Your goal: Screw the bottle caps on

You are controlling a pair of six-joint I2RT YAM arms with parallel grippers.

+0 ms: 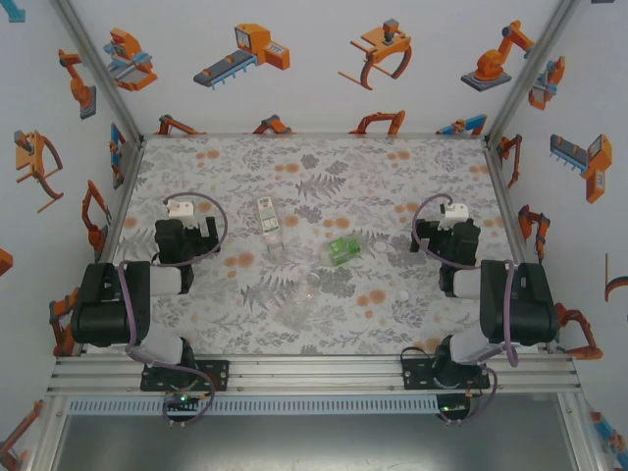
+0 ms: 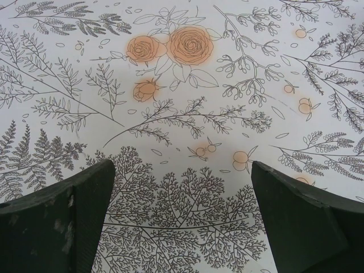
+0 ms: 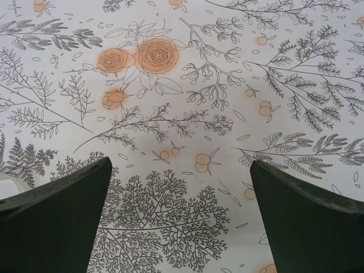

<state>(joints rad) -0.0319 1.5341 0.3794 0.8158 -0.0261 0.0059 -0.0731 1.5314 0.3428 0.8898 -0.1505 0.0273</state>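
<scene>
1. The tabletop (image 1: 324, 162) is covered by a smooth, matt sheet printed with grey ferns and orange roses; whether it is cloth or paper cannot be told
2. The bottles (image 1: 269, 221) are clear plastic with a faint gloss; two carry printed labels, and the third (image 1: 299, 299) is bare
3. The bottle caps (image 1: 381, 246) look like pale, smooth plastic, too small to judge further
4. The left pincer (image 2: 182, 166) has fingers (image 2: 57, 222) of dark, dull, plastic-looking material with pale scuffs
5. The right pincer (image 3: 181, 165) has the same dark matt finish
6. The rails (image 1: 314, 371) at the near edge are silvery grooved metal
7. The cables (image 1: 222, 224) have a smooth purple sheath
</scene>
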